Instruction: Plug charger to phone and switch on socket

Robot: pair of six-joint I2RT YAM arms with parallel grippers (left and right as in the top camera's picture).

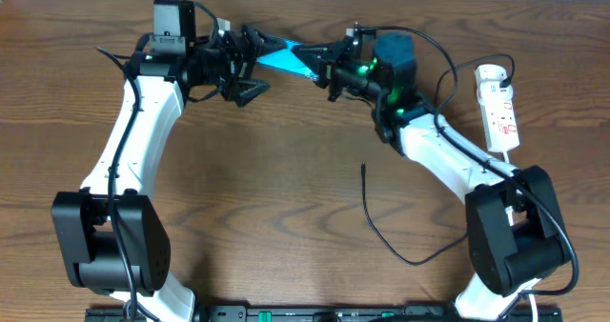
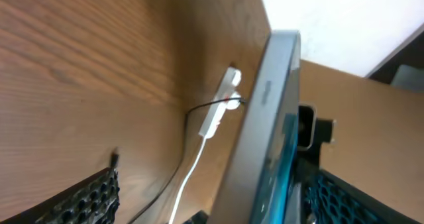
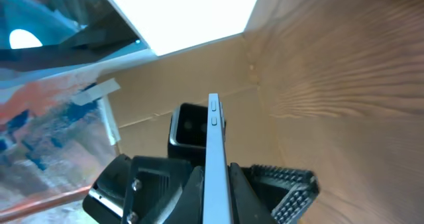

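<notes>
The right pincer [image 1: 329,71] looks clamped on the flat front and back of the phone [image 1: 286,57], which hangs with a flat face tilted up above the table [image 1: 286,170] near the middle of its far edge. The left pincer [image 1: 246,74] faces it with fingers spread wide. The phone's other end stands between them, close to one finger [image 2: 348,197] and well clear of the other [image 2: 93,197]. The grip is narrow and on smooth flat faces, so the phone could twist or slip out. That risk is highest if the left pincer shuts off-centre and pushes it sideways, or if the right one lets go before the left has a firm hold. The charger [image 1: 376,222] lies loose, its tip at the table's middle, and no pincer holds it. Its cable curves toward the near edge and then runs up past the right arm, so a sweep of that arm might drag the tip away. The socket [image 1: 499,108] sits by the far right corner. Both arms stretch out to the far edge with forearms angled inward and wrists turned to face each other.
</notes>
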